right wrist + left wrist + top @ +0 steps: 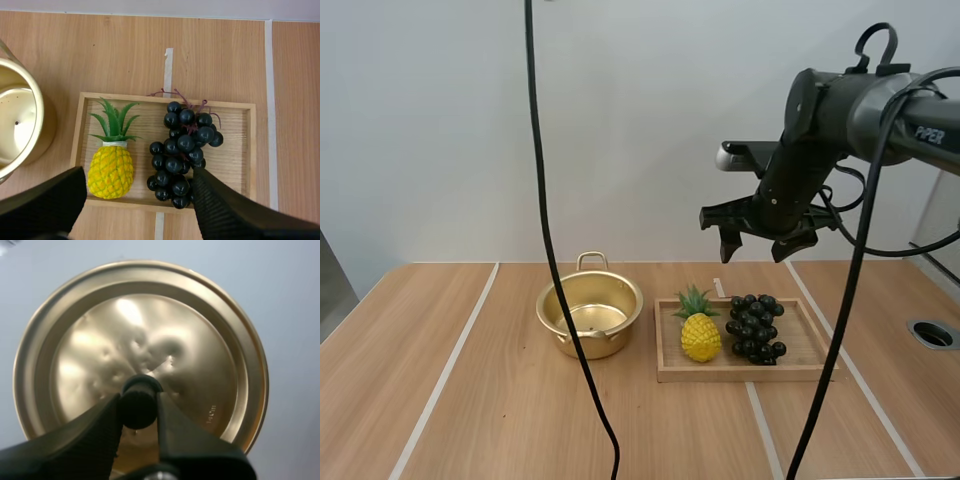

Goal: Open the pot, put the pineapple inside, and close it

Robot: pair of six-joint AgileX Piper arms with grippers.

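The gold pot (590,316) stands uncovered on the wooden table (450,400), a loop handle showing at its far rim and its inside bare and shiny. Just to its right, close but not touching, lies a shallow wooden tray (740,372). The pineapple (699,332) lies in the tray's left half, its green leaves pointing away toward the far edge. A bunch of dark grapes (755,328) fills the space just beside it on the right.

The right gripper (755,250) hangs in the air high above the tray, pointing down, its two black fingers spread wide with nothing between them. From its own camera the tray sits directly below, the pineapple and the grapes framed between the parted fingers and the rim of the pot at the tray's side. A strip of white tape (168,70) runs across the table from the tray's far edge.

The left gripper (139,407) holds the lid (145,335), its fingers clamped on the black knob (139,401) at the lid's centre. The lid is gold and round with a raised rim, its face slightly dented, and it is held up against a plain pale wall, away from the pot.
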